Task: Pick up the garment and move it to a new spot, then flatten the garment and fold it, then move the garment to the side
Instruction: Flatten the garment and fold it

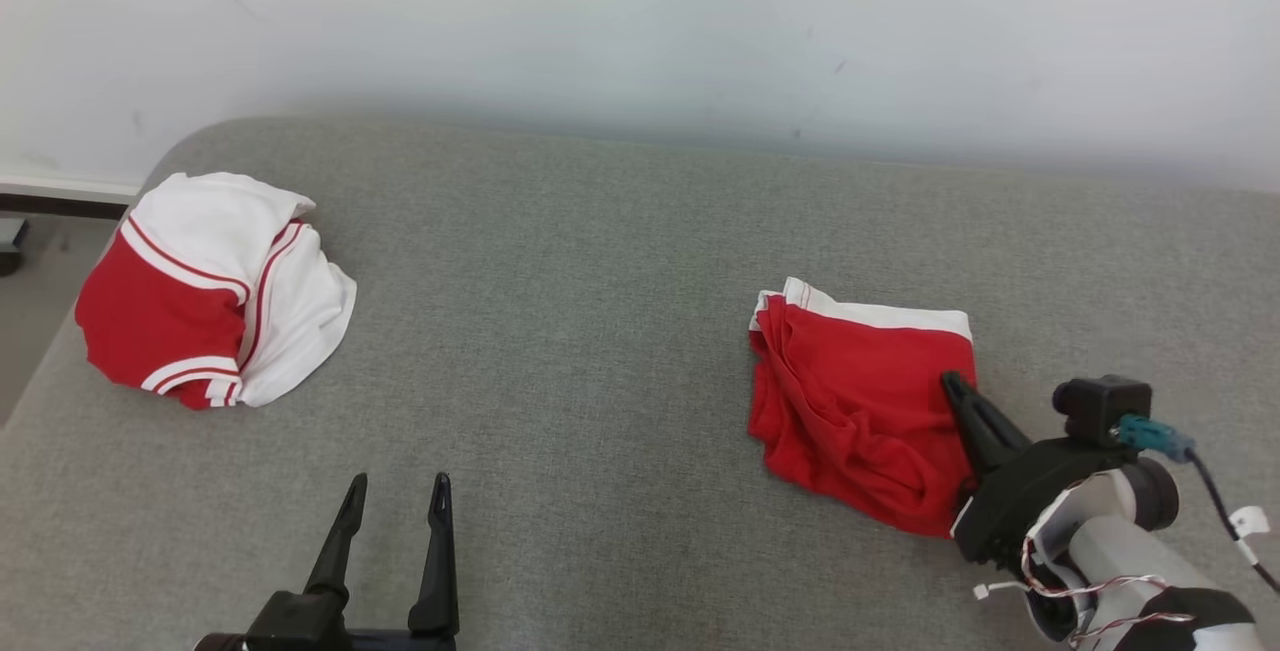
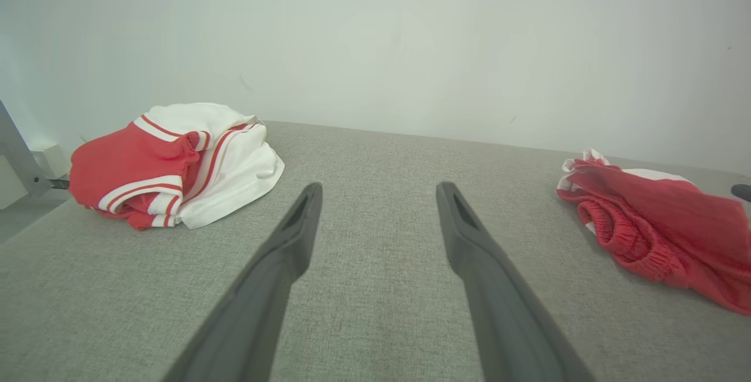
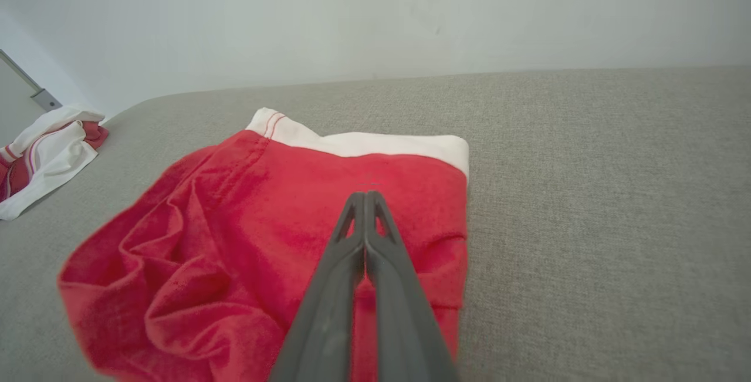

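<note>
The right claw (image 1: 950, 381) is clenched, its two fingers meeting at the tips with a narrow gap farther back. It lies over the right side of the shorts (image 1: 850, 401), tips pointing toward the white waistband (image 3: 364, 144). Whether the tips press the cloth or hang just above it cannot be told. In the head view its dark base covers the shorts' lower right corner, and the pale forearm (image 1: 1130, 551) behind it is cut off by the frame's corner.

The shorts, red with a white band along the far edge, lie folded on the right half of the grey fabric desk (image 1: 600, 331). Their left side is rumpled into loose folds. The right wrist view cuts them off at the bottom, and the left wrist view cuts them off at its right edge.

The left claw (image 1: 400, 479) is released, fingers spread wide over bare desk at the near edge, well apart from both garments. Its base runs out of the frame's bottom.

A red-and-white top (image 1: 200, 301) sits crumpled near the desk's far left corner, its shape too bunched to make out. A white wall (image 1: 640, 21) stands behind the desk. A grey metal bar (image 2: 17, 153) shows beside the desk, partly cut by the left wrist view's edge.
</note>
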`<state>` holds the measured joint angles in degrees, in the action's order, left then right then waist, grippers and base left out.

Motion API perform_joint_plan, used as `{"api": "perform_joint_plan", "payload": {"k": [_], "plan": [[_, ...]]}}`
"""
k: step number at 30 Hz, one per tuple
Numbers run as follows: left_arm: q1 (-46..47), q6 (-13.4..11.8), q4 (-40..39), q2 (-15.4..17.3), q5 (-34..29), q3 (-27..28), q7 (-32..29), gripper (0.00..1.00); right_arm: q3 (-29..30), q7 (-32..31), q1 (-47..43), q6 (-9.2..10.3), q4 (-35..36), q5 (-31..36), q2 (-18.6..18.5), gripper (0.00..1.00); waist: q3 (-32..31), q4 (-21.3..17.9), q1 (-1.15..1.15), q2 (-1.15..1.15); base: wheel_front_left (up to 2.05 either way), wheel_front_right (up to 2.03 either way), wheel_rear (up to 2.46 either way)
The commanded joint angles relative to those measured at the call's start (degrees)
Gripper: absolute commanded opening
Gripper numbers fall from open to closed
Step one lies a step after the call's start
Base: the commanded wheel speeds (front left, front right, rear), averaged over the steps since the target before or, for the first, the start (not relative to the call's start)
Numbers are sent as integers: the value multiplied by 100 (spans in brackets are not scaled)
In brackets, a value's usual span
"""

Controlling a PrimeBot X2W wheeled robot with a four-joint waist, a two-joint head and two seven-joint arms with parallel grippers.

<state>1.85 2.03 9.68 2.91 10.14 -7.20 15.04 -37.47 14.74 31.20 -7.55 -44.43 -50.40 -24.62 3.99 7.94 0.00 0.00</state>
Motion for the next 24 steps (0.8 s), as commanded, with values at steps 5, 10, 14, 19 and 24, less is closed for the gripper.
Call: {"api": "perform_joint_plan", "payload": {"k": [5,10,14,19,24], "plan": [[-1,32,26,-4,-35,14,14,100,-77,44,-62,14,-379,329,296,0,48,160,0,0,0,0,0],[31,32,61,-4,7,-14,14,100,-219,46,-19,14,-717,426,542,0,69,306,0,0,0,0,0],[6,72,83,-4,-1,-17,14,100,-299,49,-38,14,-743,386,718,0,58,380,0,0,0,0,0],[-8,68,86,-4,19,-35,14,100,-356,54,-107,14,-563,412,931,0,65,420,0,0,0,0,0],[7,58,94,-4,45,-97,14,100,-304,44,-269,14,-301,521,1188,0,51,427,0,0,0,0,0]]}}
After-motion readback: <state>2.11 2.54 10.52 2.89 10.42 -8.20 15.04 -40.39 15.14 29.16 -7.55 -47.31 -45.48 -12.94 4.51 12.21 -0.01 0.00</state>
